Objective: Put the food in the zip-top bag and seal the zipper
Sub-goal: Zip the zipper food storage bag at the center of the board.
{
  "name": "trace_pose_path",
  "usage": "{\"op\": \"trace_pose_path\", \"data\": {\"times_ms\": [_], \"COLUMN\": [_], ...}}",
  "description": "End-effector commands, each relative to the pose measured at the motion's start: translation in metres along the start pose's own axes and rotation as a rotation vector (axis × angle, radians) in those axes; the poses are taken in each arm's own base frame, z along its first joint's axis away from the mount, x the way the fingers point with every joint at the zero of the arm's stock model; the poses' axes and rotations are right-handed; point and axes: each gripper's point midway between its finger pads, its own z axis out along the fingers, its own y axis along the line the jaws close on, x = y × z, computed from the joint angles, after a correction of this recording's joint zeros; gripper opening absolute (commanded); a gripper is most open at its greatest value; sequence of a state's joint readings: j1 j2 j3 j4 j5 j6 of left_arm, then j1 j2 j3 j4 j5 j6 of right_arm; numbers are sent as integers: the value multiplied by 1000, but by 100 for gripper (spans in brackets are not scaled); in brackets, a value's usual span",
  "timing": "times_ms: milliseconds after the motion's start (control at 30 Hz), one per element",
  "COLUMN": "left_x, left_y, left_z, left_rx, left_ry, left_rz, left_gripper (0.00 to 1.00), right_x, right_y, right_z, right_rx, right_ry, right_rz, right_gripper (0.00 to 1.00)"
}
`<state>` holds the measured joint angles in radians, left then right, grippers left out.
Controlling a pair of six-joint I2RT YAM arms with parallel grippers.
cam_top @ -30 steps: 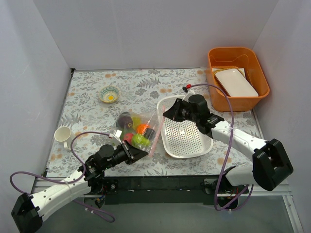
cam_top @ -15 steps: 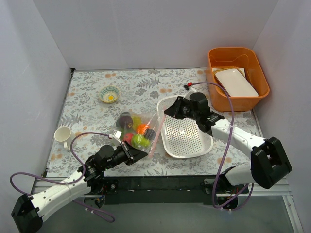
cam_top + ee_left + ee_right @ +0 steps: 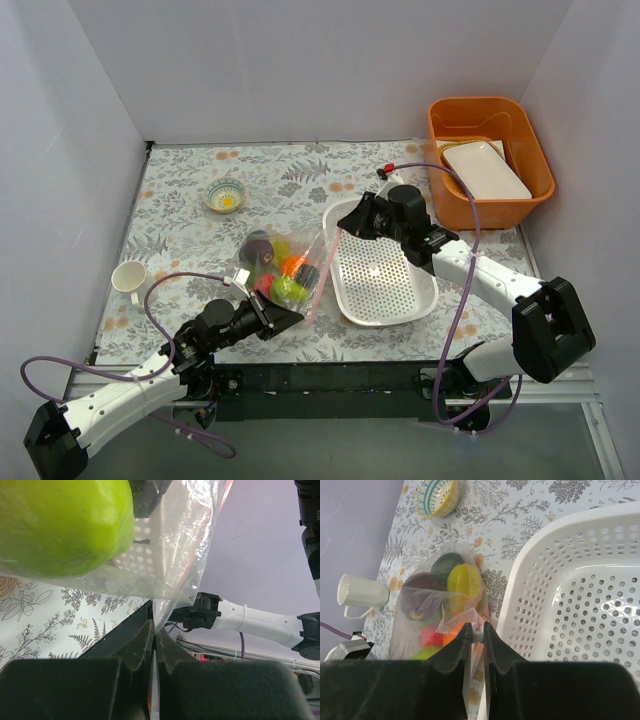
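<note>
At the near edge, the left gripper (image 3: 294, 316) had its fingers (image 3: 131, 650) pressed together on the near corner of the zip-top bag (image 3: 285, 268). In the left wrist view the clear film ran down into the seam between the two black fingers, with no gap showing. Just above them, inside the bag, the green pear (image 3: 60, 525) lay against the film.

The bag rested on the flower-patterned table (image 3: 180, 220), just beside the left rim of the white perforated basket (image 3: 385, 285). The food was inside it. The pear lay nearest the left fingers, with a red apple (image 3: 262, 283) next to it and an orange (image 3: 292, 264) in the middle. A dark fruit (image 3: 308, 275) sat by the pink strip, and the yellow piece (image 3: 281, 247) lay toward the far end. The zipper (image 3: 317, 285) ran along the bag's right edge, between the fruit and the basket. Whether it was pressed shut could not be told.

At the far end of that strip, the right gripper (image 3: 345, 225) was clamped on the bag's mouth. The right wrist view showed pink-edged film caught in the narrow slit between its fingers (image 3: 451, 652). The yellow piece, the dark purple plum (image 3: 417, 597) and the dark green avocado (image 3: 447, 562) lay just beyond the tips, with the basket rim to the right.

Farther off stood a cup (image 3: 130, 278) and a small patterned bowl (image 3: 225, 194), well apart from the bag. An orange bin (image 3: 520, 130) at the far right held a white tray (image 3: 487, 170).
</note>
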<state>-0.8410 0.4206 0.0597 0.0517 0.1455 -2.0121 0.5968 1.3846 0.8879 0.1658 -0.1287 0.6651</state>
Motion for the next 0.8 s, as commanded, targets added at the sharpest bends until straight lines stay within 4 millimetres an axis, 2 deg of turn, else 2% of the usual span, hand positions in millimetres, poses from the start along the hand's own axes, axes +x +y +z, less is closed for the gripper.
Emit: {"op": "trace_pose_path", "data": {"times_ms": [0, 500, 600, 667, 700, 733, 767], "left_x": [9, 8, 5, 3, 2, 1, -1], "left_y": [26, 25, 22, 18, 17, 17, 15], "left_z": [-1, 0, 1, 2, 1, 1, 2], "left_rx": [-84, -86, -84, -81, -99, -108, -113], "left_ry": [24, 19, 11, 1, 3, 3, -3], "left_rz": [-148, -135, -118, -96, -85, -51, -33], "left_gripper": [0, 0, 0, 0, 17, 27, 34], "right_x": [-51, -58, -59, -59, -58, -49, -56], "right_y": [11, 9, 10, 8, 6, -2, 1], "right_z": [1, 2, 2, 1, 1, 0, -3], "right_rx": [-1, -16, -19, -8, 5, 41, 47], "right_ry": [-153, -199, -196, -183, -167, -115, -110], "right_rz": [-55, -49, -57, -65, -77, -82, -100], "right_gripper": [10, 11, 15, 25, 29, 34, 37]}}
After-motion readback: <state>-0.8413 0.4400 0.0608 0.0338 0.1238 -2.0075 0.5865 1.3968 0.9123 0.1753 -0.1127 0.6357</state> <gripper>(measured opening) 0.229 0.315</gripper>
